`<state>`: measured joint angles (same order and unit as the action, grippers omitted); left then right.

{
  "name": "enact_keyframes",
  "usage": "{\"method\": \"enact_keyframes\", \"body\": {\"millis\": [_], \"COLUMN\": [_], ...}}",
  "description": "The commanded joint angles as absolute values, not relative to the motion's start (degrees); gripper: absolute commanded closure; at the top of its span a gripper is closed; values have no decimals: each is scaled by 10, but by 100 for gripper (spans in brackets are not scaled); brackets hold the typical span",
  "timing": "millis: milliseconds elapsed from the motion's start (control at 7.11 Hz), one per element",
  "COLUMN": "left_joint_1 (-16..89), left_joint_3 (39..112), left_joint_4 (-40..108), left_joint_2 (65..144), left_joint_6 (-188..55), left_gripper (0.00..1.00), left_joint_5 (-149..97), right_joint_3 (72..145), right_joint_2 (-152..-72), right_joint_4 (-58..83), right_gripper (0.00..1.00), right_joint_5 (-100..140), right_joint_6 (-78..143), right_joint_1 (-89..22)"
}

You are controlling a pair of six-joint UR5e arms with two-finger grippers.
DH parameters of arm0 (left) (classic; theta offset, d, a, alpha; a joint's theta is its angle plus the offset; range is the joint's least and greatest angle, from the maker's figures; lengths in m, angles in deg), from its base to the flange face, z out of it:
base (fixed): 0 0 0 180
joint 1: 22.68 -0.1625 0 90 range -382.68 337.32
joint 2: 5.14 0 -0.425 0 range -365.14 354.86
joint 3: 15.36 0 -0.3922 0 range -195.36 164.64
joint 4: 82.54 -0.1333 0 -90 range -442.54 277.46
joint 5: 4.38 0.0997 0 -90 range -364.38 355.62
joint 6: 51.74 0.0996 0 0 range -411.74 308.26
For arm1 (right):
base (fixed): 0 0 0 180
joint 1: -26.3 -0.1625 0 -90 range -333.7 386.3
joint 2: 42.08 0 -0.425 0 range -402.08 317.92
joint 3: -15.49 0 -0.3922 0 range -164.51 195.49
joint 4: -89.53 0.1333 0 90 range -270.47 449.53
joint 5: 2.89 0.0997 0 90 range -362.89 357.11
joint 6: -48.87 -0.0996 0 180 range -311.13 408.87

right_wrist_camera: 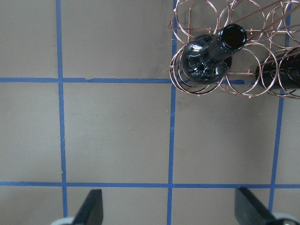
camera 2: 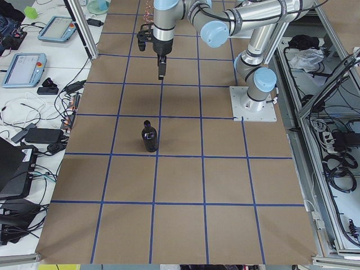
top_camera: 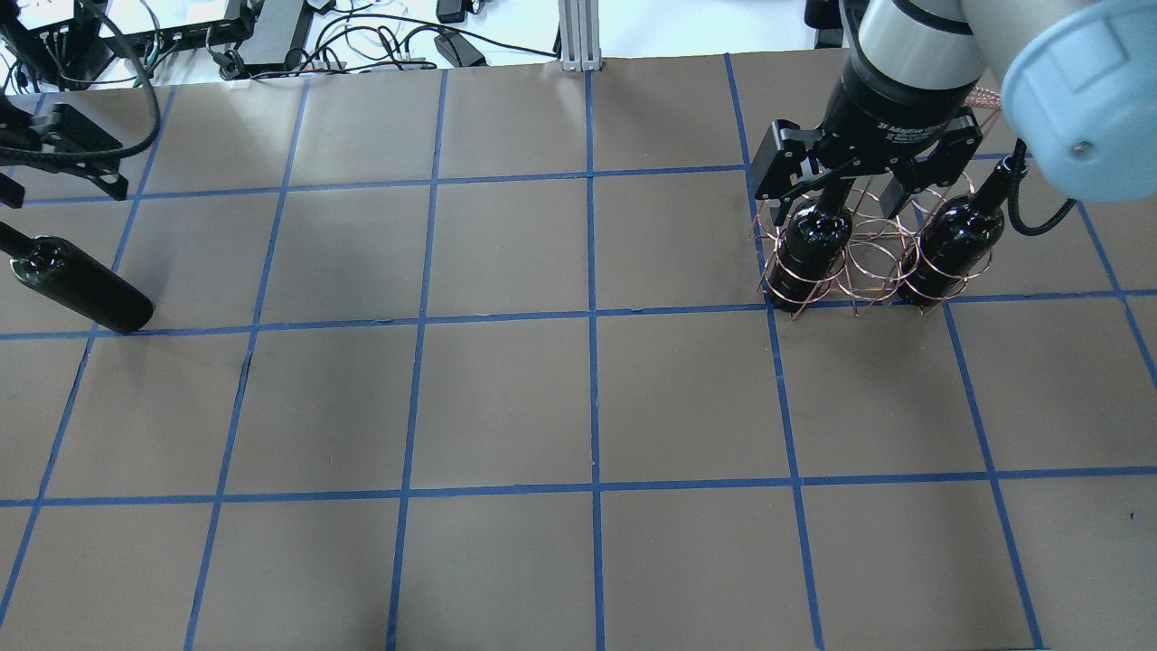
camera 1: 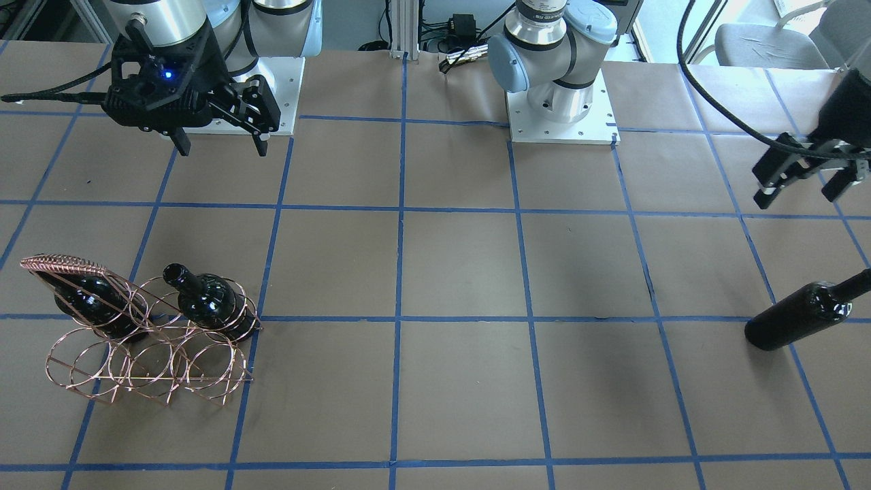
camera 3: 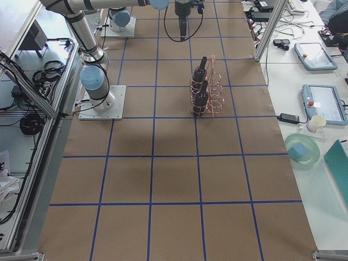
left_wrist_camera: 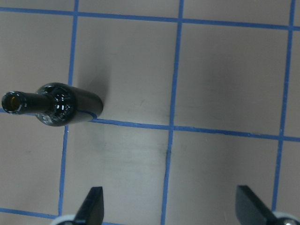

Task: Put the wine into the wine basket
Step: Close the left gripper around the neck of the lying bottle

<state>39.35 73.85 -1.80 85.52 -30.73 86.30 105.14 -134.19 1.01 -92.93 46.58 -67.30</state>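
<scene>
A lone dark wine bottle [camera 1: 796, 316] stands upright on the table at my left; it also shows in the overhead view [top_camera: 77, 285] and the left wrist view [left_wrist_camera: 56, 105]. My left gripper [camera 1: 797, 196] is open and empty, above and beside the bottle, apart from it. The copper wire wine basket [camera 1: 150, 361] stands at my right with two dark bottles [camera 1: 211, 299] [camera 1: 95, 303] in its rings. My right gripper [camera 1: 221, 146] is open and empty, raised behind the basket [top_camera: 859, 271]; the right wrist view shows the basket [right_wrist_camera: 248, 89] at the upper right.
The table is brown paper with a blue tape grid [top_camera: 592, 316]. The two arm bases [camera 1: 561, 102] sit at the robot's edge. Cables and devices [top_camera: 271, 36] lie beyond the far edge. The basket's middle ring [top_camera: 868, 253] holds no bottle.
</scene>
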Motion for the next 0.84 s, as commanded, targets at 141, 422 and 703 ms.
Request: {"method": "enact_keyframes", "body": {"millis": [141,422,703], "left_joint_1": [327,295,290], "left_joint_3": [715,715,724], "left_joint_4": [-40,-45,-44], "left_joint_2": [908,921,921], "left_joint_6": [-215,-206,-176], "left_gripper": [0,0,0], "left_joint_5": [850,829,835], "right_joint_3": [1052,1052,1052], "right_joint_2": [-1342,-1342,-1342], "right_joint_4": [9,10,10], "right_gripper": [0,0,0], "right_joint_5": [-929,-929,-929], "right_joint_6": [465,465,466], "right_joint_1": [-673,-673,-673]}}
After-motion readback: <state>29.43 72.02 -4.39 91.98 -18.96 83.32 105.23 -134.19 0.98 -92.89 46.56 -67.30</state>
